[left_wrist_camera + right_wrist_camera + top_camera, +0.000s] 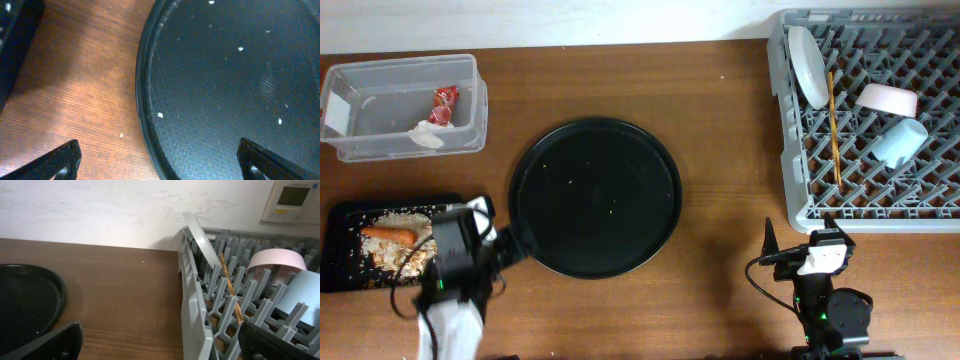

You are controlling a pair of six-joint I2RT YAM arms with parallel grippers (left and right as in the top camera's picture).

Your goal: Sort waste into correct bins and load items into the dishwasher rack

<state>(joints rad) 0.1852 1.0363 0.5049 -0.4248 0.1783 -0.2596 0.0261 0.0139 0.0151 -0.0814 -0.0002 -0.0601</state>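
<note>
Sorting looks done; I lift the left gripper (160, 156), jaws apart and empty, clear of the round tray (225, 75); right gripper (160, 340) likewise apart.

1. The left arm (451, 262) is a black housing, blurred from overhead, with a white covering over its lower part.
2. The right arm (830, 305) has rounded black joints, a white block near its wrist and a small green light.
3. Thin black cables (760, 266) loop beside that wrist.
4. The left fingers (57, 161) and right fingers (50, 344) are matte black with wedge-shaped tips.
</note>
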